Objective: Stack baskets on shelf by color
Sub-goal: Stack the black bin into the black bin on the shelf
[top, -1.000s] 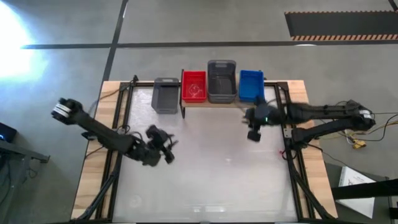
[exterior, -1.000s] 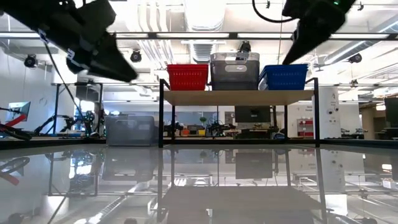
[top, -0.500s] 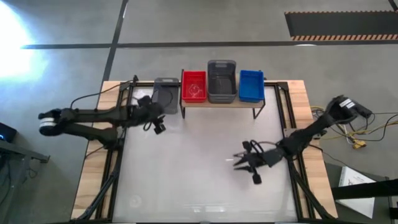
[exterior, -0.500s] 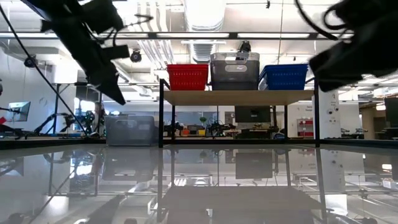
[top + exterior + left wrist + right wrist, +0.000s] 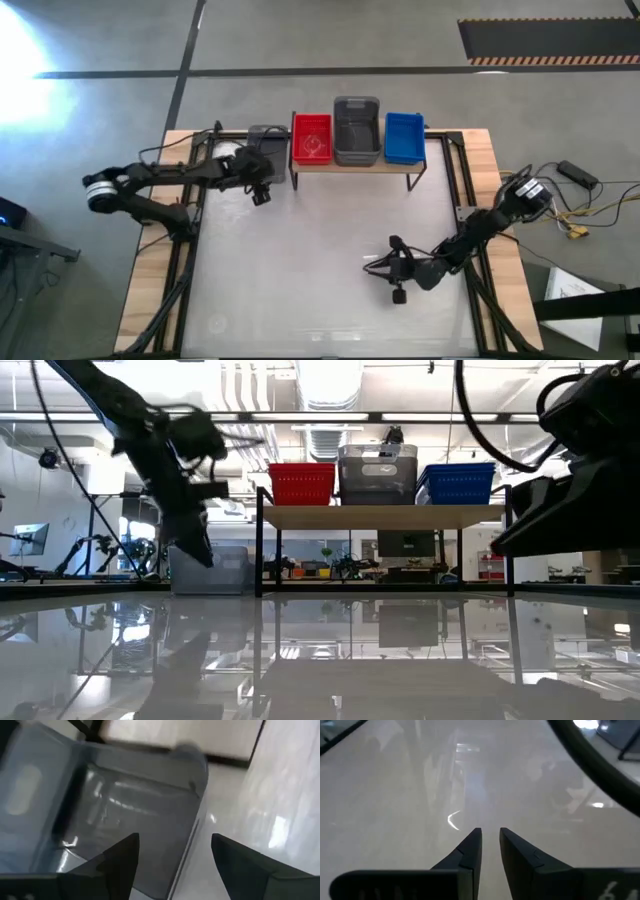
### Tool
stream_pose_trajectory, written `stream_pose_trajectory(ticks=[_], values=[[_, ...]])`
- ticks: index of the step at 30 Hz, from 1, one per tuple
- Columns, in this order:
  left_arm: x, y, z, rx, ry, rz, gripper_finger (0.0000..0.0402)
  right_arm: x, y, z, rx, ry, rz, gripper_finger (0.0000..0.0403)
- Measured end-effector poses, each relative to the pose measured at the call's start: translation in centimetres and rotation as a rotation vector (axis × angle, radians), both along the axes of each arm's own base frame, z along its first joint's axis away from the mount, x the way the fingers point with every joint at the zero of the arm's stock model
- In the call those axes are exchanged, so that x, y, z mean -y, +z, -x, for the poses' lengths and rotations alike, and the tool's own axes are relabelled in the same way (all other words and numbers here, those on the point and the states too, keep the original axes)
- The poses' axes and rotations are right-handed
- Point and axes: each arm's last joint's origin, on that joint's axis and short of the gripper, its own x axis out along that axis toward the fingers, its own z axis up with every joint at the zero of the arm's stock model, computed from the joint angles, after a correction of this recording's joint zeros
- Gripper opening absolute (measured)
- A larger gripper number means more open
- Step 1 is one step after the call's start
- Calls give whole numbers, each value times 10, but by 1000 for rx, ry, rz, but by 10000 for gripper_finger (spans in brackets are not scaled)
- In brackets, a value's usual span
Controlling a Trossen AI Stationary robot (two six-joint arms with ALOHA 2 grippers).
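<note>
Lengthwise front-to-back, grey basket

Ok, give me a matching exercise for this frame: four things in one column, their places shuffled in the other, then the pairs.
Things:
1. red basket
2. blue basket
3. grey basket on the table
4. right gripper

Places:
A. right end of the shelf
B. beside the shelf, under the left gripper
C. low over the bare tabletop, away from the shelf
D. left end of the shelf

Pairs: 1-D, 2-A, 3-B, 4-C
</note>
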Motion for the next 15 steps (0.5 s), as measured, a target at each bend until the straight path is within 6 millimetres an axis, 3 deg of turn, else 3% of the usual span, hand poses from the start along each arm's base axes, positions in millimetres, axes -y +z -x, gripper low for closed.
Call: stream_pose_trajectory(ticks=[4, 8, 12, 15], values=[[-3, -19, -5, -81, 4, 40, 198, -10, -3, -13, -6, 30, 73, 60], [0, -30, -5, -147, 3, 89, 128, -20, -7, -26, -7, 63, 147, 59], [14, -32, -2, -208, 20, 160, 34, -27, -5, -35, 2, 85, 185, 58], [33, -28, 3, -245, 31, 212, 10, -29, 1, -36, -7, 99, 208, 56]])
